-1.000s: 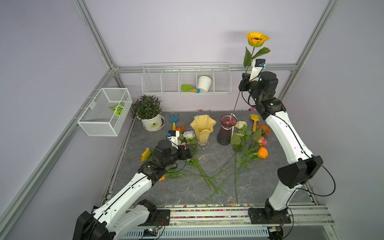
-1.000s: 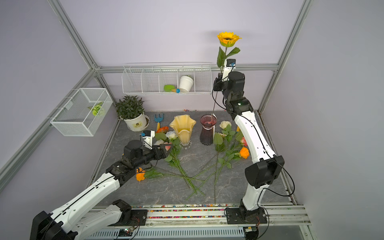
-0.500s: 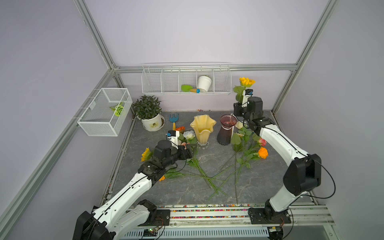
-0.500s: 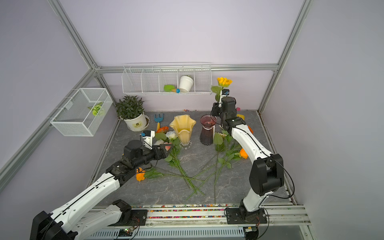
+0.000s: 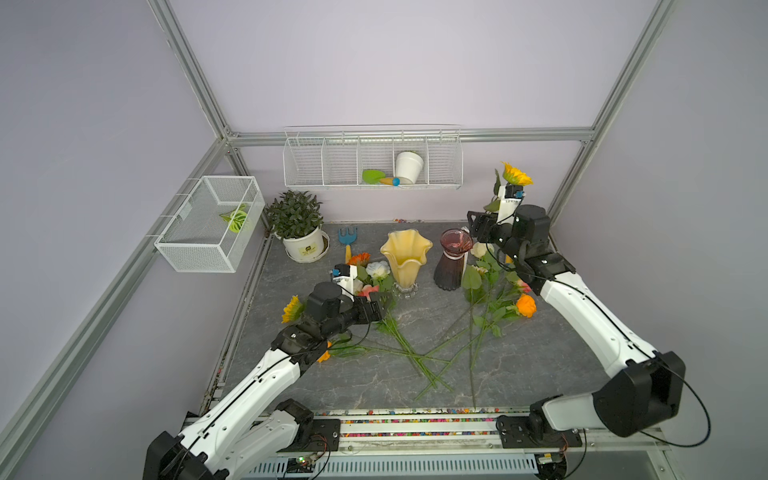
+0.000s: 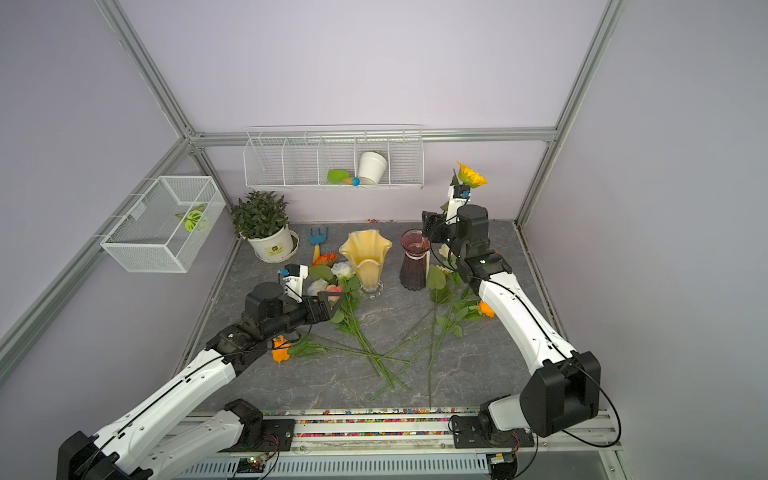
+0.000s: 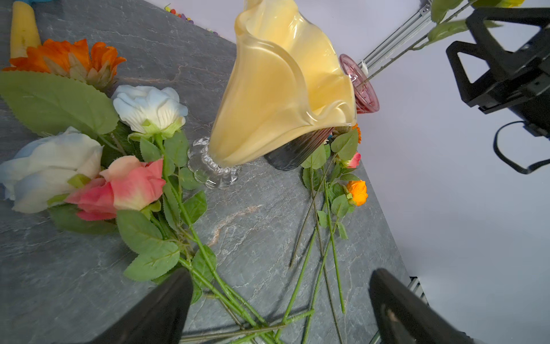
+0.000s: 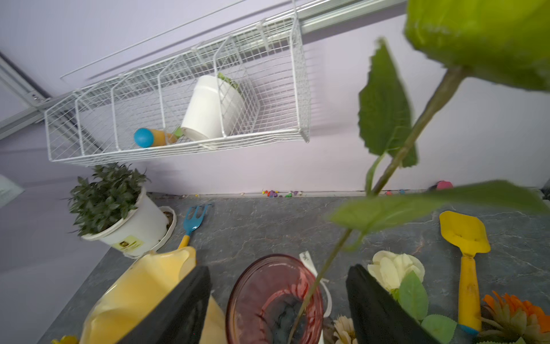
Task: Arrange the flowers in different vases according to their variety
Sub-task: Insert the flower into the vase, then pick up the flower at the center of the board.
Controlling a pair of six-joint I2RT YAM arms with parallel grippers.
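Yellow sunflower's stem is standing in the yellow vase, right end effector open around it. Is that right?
No: the stem of the yellow sunflower goes into the dark purple vase, as the right wrist view shows. The right end effector is open around it.

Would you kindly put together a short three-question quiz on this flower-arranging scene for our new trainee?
1. True or false: the glossy yellow wavy-rimmed vase holds a flower.
2. The stem of the yellow sunflower stands in: A) the yellow vase; B) the dark purple ribbed glass vase; C) neither.
3. Fill in: the jaws of the right hand stand ___ either side of that stem.
Key: 1 false; 2 B; 3 open.
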